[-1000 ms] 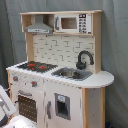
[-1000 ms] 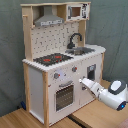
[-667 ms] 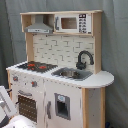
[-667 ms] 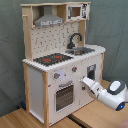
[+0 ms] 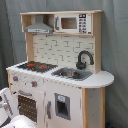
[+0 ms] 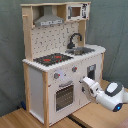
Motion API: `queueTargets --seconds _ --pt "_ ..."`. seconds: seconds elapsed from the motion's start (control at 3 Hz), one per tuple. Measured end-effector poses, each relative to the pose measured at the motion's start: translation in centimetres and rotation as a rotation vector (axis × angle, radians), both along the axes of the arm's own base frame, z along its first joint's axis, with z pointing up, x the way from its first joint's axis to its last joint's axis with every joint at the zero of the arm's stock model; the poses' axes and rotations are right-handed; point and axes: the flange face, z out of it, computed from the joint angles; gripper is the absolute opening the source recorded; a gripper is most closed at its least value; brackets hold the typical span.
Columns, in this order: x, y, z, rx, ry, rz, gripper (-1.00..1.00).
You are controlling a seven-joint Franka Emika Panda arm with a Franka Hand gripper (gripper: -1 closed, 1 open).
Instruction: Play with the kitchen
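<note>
The kitchen [image 6: 62, 60] is standing upright on a wooden surface [image 6: 95, 117] in the second exterior view, in front of a grey curtain [image 6: 10, 45], with its grey hood [image 6: 48, 20] and small microwave [image 6: 75, 11] sitting up top, the black-red stovetop [image 6: 52, 59] lying toward the second exterior view's left and the black faucet [image 6: 75, 40] rising over the sink [image 6: 82, 50] beside it. The white arm [image 6: 110, 95] is reaching in from the second exterior view's right, and its gripper [image 6: 85, 82] is now pressing closer to the cabinet front than a second ago, its tip sitting just beside the windowed oven door [image 6: 64, 96], below the knobs [image 6: 56, 76]; whether it is touching the panel I cannot tell. The jaws are spread wide open. In the first exterior view part of the arm is showing at the lower left corner, near the oven door, where it was showing less before, while the kitchen itself is staying put
</note>
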Motion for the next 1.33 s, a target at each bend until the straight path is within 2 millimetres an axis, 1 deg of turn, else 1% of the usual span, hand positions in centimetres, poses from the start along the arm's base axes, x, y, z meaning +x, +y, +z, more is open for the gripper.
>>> queueTargets --seconds 0.33,0.67,1.33 --pt "1.0 -0.1 -0.5 0.09 -0.008 -0.01 1.0" --pt "2.4 0.1 -0.6 0.182 -0.014 -0.022 1.0" --pt "5.8 0.8 -3.1 0.306 0.001 -0.047 1.0"
